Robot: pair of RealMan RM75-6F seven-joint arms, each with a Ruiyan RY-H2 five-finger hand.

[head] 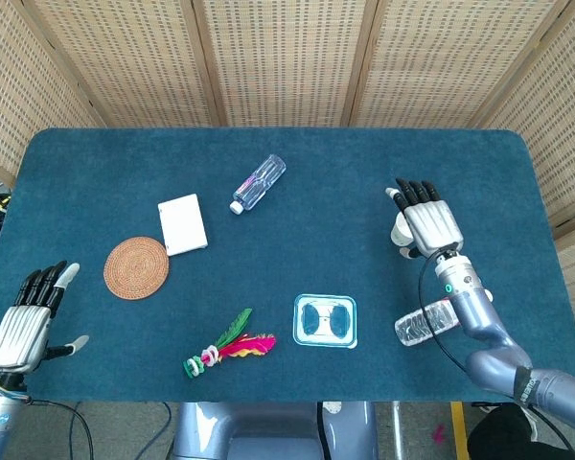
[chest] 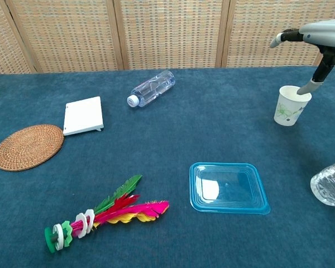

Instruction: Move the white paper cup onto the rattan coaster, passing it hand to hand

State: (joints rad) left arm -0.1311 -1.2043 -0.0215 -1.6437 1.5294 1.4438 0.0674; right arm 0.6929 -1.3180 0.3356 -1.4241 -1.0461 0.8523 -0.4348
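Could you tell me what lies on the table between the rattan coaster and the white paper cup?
Head view: white box beside rattan coaster; then bare cloth up to white paper cup.

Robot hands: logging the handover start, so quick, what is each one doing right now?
Left robot hand: open, holding nothing, at the table's near edge.
Right robot hand: open above the white paper cup, not gripping it.
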